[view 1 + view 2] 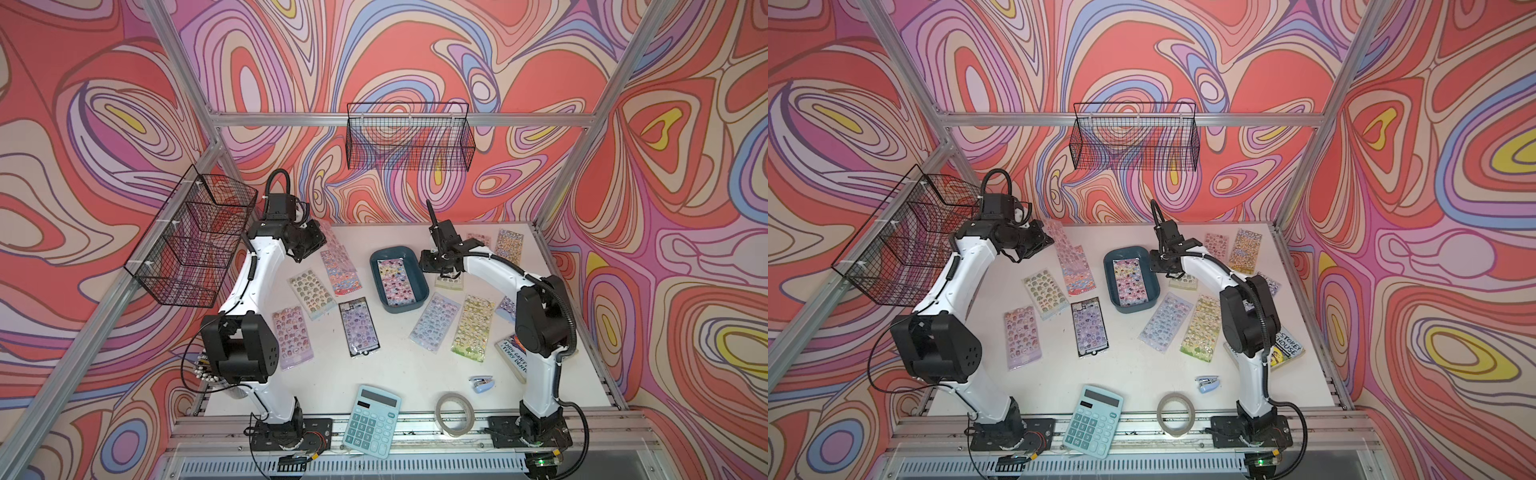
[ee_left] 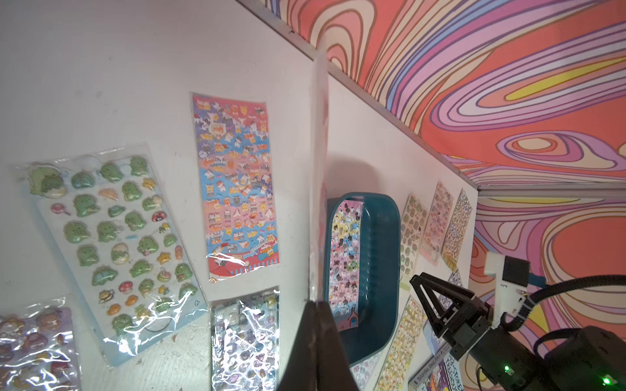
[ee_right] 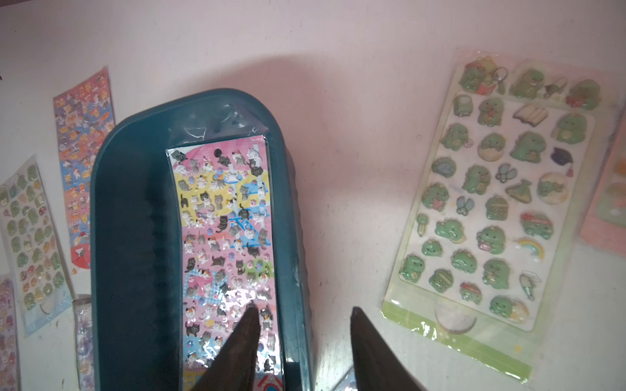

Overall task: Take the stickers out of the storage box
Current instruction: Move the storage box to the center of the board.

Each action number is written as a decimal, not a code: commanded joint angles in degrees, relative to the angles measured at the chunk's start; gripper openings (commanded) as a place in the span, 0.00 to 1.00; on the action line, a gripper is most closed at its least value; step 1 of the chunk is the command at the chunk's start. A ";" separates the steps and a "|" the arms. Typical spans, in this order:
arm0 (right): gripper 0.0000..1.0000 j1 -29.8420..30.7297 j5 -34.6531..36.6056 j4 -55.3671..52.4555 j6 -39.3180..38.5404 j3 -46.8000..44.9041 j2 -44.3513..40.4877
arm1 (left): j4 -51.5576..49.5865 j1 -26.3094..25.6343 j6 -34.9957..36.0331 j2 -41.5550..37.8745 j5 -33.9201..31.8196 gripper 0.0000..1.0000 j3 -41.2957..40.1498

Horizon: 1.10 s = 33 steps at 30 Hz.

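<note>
**Storage box** (image 1: 377,282): sits mid-table (image 1: 415,365). Long axis runs far to near, with the near end skewed slightly right.

**Cat sticker sheet** (image 1: 395,281): lies flat inside the box, long axis parallel to it, set toward the left wall.

**Right gripper** (image 3: 302,309): jaws parted and straddling the box's right wall, one fingertip over the sheet, the other outside the box. Nothing grasped.

**Left gripper** (image 2: 316,304): over the far-left table, jaws clenched on a clear-wrapped sheet (image 2: 320,169). The sheet is seen edge-on, long axis extending straight out from the jaws.

**Other sticker sheets** (image 1: 435,322): lie flat around the box.
</note>
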 commanded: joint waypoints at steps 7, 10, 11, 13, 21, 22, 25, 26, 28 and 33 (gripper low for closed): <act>0.46 0.08 -0.12 0.10 -0.93 -0.02 -1.24 | -4.34 0.12 2.05 11.63 -9.87 0.00 7.67; 0.46 0.12 -0.30 0.19 -1.17 -0.23 -1.07 | -5.83 -0.23 2.64 15.27 -10.72 0.00 11.37; 0.46 0.15 -0.43 0.24 -1.30 -0.24 -0.97 | -6.08 -0.37 2.52 16.23 -10.00 0.00 12.25; 0.46 0.08 -0.66 0.38 -1.35 -0.27 -0.85 | -6.17 -1.29 2.28 17.63 -9.04 0.00 13.33; 0.46 0.13 -1.73 -0.37 -1.41 0.93 0.79 | -5.43 -6.17 1.30 19.13 -7.31 0.00 12.39; 0.46 0.09 -1.33 -0.69 -1.50 1.11 1.19 | -5.27 -6.68 1.29 19.07 -7.22 0.00 11.85; 0.46 0.12 0.06 -2.10 -2.07 1.85 2.41 | -4.23 -7.95 1.15 18.39 -7.21 0.00 9.81; 0.46 0.12 0.15 -2.42 -2.22 2.05 2.62 | -3.94 -8.24 0.92 18.26 -7.13 0.00 9.00; 0.47 0.14 -0.06 -2.54 -2.53 2.09 3.11 | -2.83 -8.44 0.25 17.93 -6.29 0.00 7.42; 0.47 0.59 -0.61 -3.09 -2.91 3.34 5.13 | -1.09 -8.79 -0.87 17.76 -4.89 0.00 4.99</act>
